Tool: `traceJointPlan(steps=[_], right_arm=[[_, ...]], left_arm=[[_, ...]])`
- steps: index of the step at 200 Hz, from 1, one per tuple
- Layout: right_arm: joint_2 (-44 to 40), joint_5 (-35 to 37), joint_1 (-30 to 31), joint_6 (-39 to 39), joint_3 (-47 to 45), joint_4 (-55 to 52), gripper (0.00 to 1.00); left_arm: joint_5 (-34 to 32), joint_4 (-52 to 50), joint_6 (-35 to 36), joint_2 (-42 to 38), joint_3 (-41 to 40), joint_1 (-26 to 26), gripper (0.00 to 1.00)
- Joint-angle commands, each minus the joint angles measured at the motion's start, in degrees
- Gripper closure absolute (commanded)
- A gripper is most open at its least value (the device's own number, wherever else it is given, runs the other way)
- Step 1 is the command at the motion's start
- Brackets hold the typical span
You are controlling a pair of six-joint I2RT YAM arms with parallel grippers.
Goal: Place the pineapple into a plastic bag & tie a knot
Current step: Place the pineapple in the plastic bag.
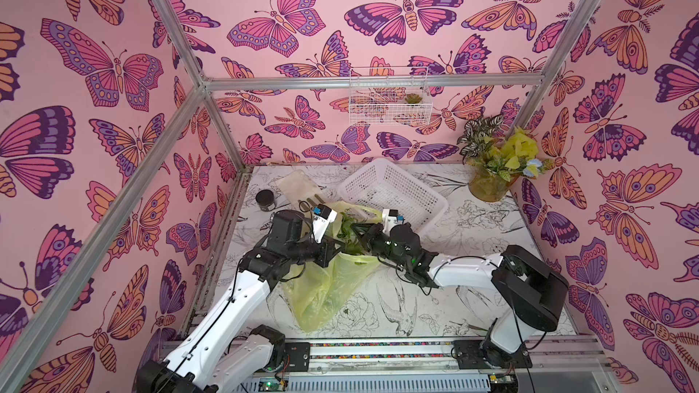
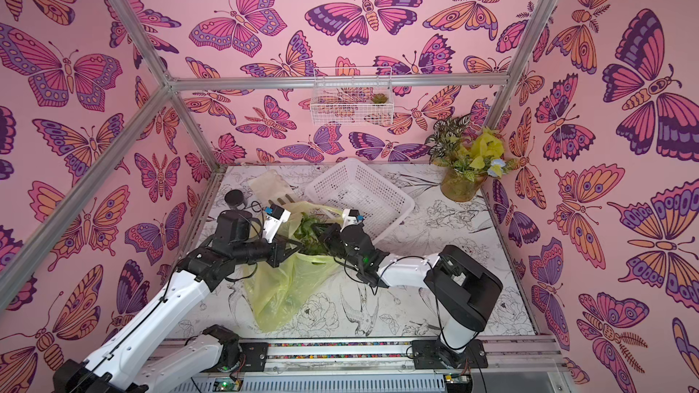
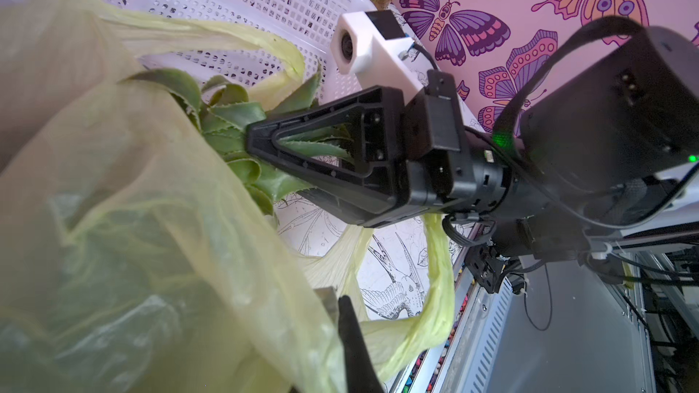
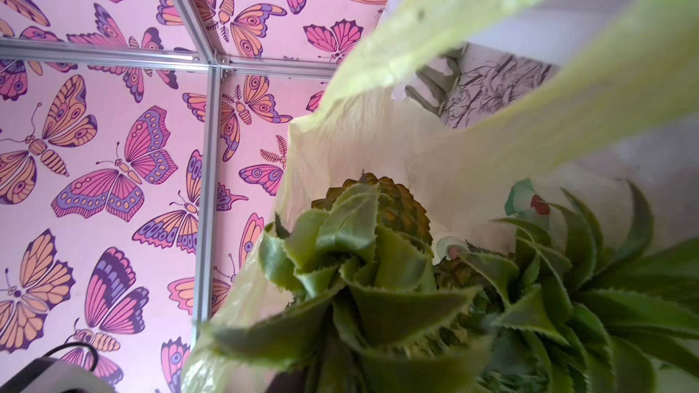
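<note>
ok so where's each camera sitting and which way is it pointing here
Top views: high in front, looking down and back over the table; both arms show.
Left wrist: faces the right gripper among the pineapple leaves; own fingertip shows.
Right wrist: looks into the plastic bag at the pineapple; no own part clearly seen.
Shared: both wrist views show bag and pineapple.

A white perforated basket [image 1: 378,183] is sitting on the desk's [image 1: 484,243] far half, a potted plant [image 1: 490,179] standing in the corner, a wire basket [image 1: 389,117] hanging on the wall.
</note>
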Motion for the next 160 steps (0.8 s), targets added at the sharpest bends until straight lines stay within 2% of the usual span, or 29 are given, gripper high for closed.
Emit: traceJointPlan(steps=[1,18,30,71,80,124,160], right_arm=[[-0.43,-6.34,-0.35,0.84,1.35,10.29,1.00],[3.91,-9.45,-0.39,2.42,3.83,14.35,1.00],[6.17,-11.40,-0.39,2.61,6.08,13.31,1.00],[10.67,-14.13,-0.60,-4.09,12.05,-0.28,1.00],[11.19,-14.20,-0.66,-6.41,13.23,-4.43,0.97],[9.94,-10.41,-1.40,-19.45,16.63,-25.02,0.45],[5.82,-7.86,-2.39,-29.59,17.38,-37.20,0.27]], left_arm=[[3.37,1.80,4.16,0.91,0.62,0.31,1.00],[3.99,2.30,5.24,1.74,1.16,0.40,1.00],[4.20,3.23,5.39,2.34,1.49,0.49,1.00],[5.05,4.30,6.19,3.83,2.24,0.66,1.00],[5.05,4.68,6.14,3.82,1.89,0.66,1.00],[4.25,7.30,5.33,3.74,-0.19,0.67,1.00],[1.55,8.26,5.48,3.91,-1.79,0.75,1.00]])
